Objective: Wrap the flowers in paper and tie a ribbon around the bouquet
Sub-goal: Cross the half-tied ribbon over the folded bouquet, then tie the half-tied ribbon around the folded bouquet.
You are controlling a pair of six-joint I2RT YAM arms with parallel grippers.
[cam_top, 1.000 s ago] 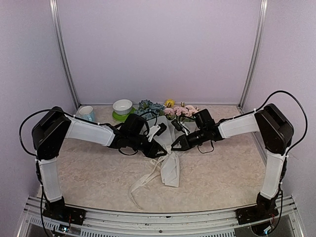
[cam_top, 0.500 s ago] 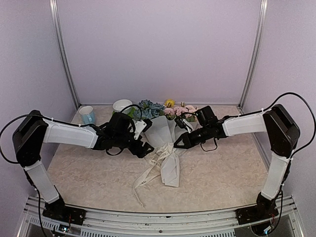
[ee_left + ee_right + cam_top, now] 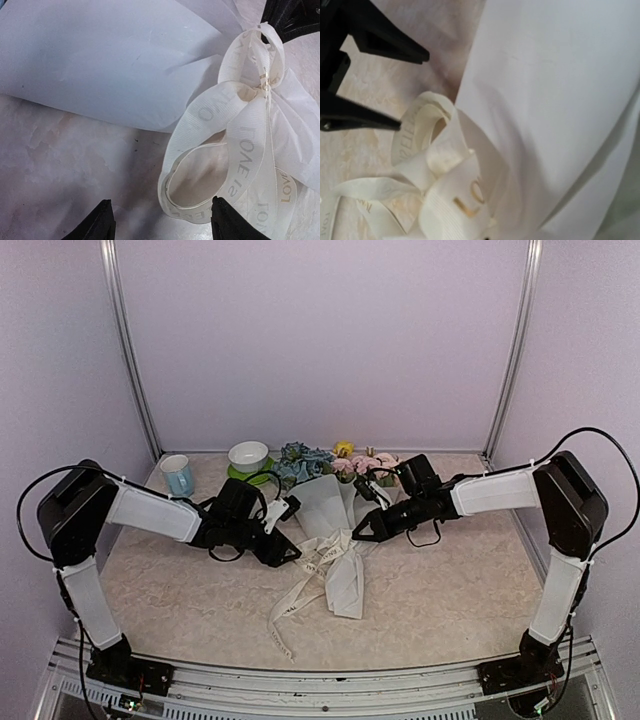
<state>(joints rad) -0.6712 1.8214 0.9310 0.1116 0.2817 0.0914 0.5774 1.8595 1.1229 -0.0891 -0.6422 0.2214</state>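
The bouquet lies mid-table, its flowers (image 3: 305, 458) toward the back wall and the white paper (image 3: 322, 502) coned around them. The cream ribbon (image 3: 333, 548) is knotted in a bow at the cone's narrow end, with its tails trailing toward the near edge. My left gripper (image 3: 288, 554) stands open just left of the bow. In the left wrist view a ribbon (image 3: 240, 145) loop lies close ahead of the open left gripper (image 3: 165, 222), untouched. My right gripper (image 3: 352, 534) is shut on the ribbon's other loop (image 3: 460, 200); its own fingers are hidden there.
A pale blue mug (image 3: 177, 473) and a white bowl (image 3: 248, 454) on a green saucer stand at the back left. Metal frame posts and lilac walls close in the table on three sides.
My left gripper has let go at the bow and drawn back to the left, its jaws now apart. The right gripper has stayed shut at the bow, barely moving.
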